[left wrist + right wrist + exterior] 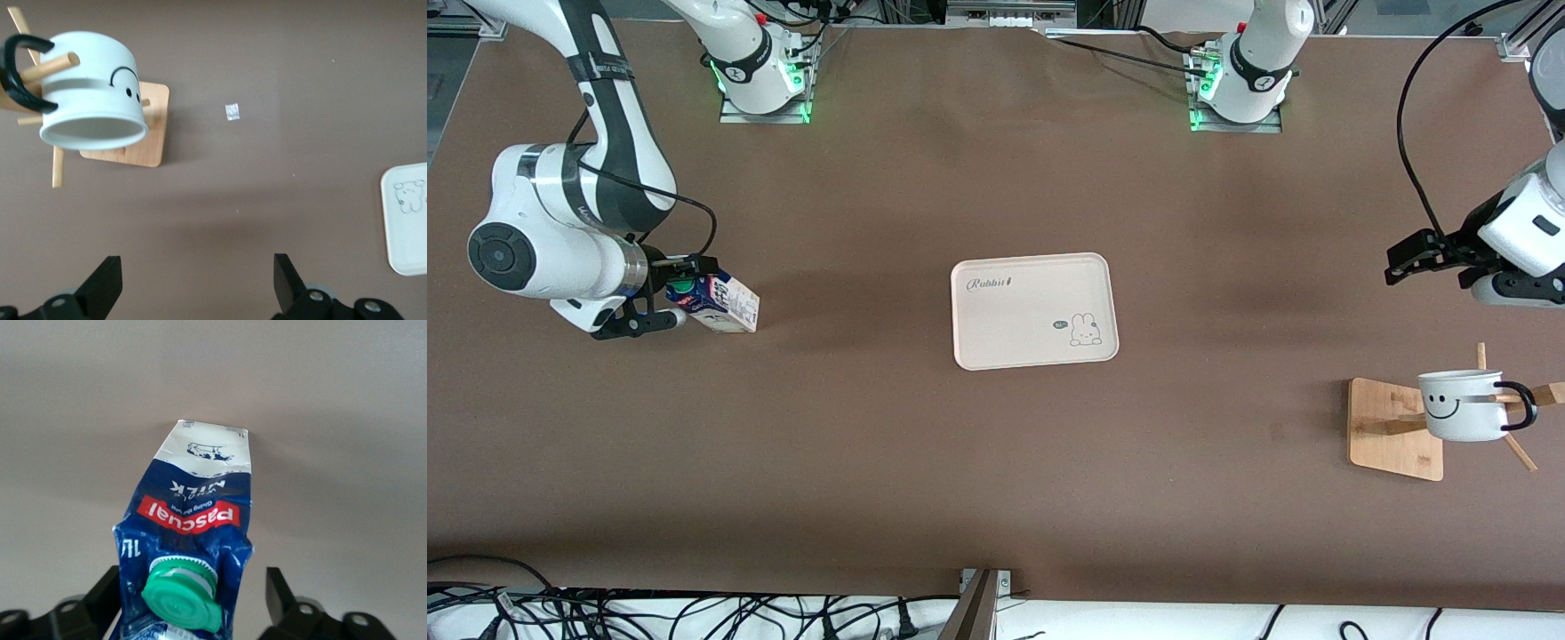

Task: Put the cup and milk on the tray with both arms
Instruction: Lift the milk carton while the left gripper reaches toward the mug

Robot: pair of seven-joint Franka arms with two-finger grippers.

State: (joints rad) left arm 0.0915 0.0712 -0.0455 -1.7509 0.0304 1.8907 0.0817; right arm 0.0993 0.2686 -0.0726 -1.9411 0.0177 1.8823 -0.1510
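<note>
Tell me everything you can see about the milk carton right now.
The milk carton is a small gable-top carton, seemingly of coated paperboard, printed blue and white with a red band of lettering and a cow drawing. A round green cap sits on its sloped top. Its walls look creased. It rests on the brown table toward the right arm's end, apart from the tray. The right gripper has its fingers on either side of the top; one finger is at the carton, the other stands off it.

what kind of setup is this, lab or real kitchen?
Most likely a robotics lab bench: two arms bolted to a brown table, loose cables along its edge, and staged props only, a tray and a cup.
</note>
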